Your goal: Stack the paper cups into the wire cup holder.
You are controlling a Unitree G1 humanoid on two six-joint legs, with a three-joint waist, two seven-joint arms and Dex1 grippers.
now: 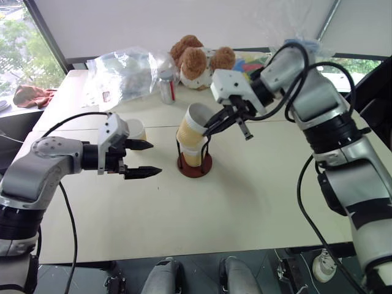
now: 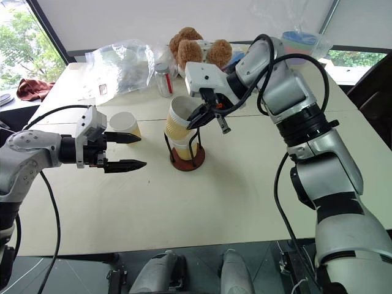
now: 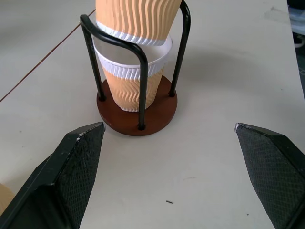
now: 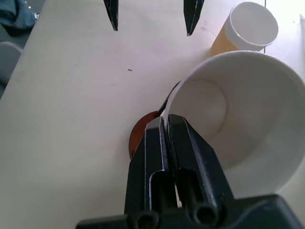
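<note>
Right hand (image 1: 215, 124) pinching tilted cup (image 1: 193, 125) rim, bare table (image 1: 257, 184) around holder (image 1: 194, 160)

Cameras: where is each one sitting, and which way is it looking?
Left eye and right eye views: on the head, looking down over the table, both arms showing.
Left wrist view: looks along the open left gripper at the wire cup holder.
Right wrist view: looks along the right gripper, pinching the tilted cup by its rim.
Shared: the holder with its seated cup; a third cup stands on the table.
</note>
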